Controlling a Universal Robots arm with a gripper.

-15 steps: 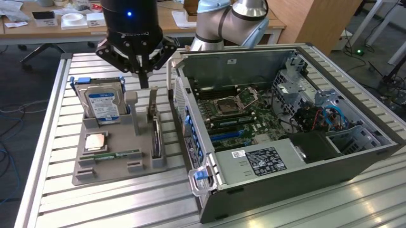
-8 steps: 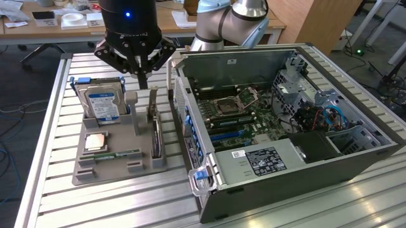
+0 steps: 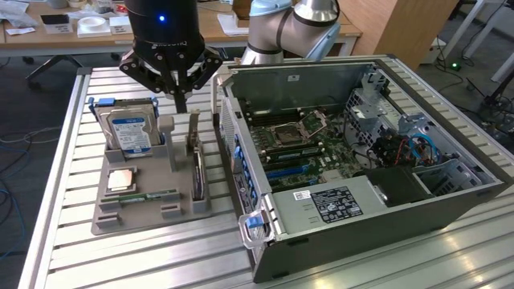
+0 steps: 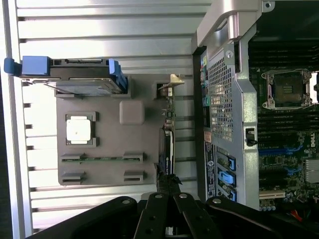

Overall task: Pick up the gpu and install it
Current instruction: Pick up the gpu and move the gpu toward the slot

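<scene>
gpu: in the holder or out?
In. The gpu stands on edge in a slot of the gray holder, beside the case; the shut claw is over one end.

bright even light, glare on metal table (image 3: pixel 473 241).

The table (image 3: pixel 144 259) is built of ribbed metal slats with a dull sheen. The parts holder (image 3: pixel 111 221) is moulded in matt grey plastic. The hard drive (image 3: pixel 129 132) is cased in silvery metal. The gpu (image 4: pixel 167 149) is faced in slightly glossy black. The computer case (image 3: pixel 386 223) is formed of grey sheet metal.
</scene>
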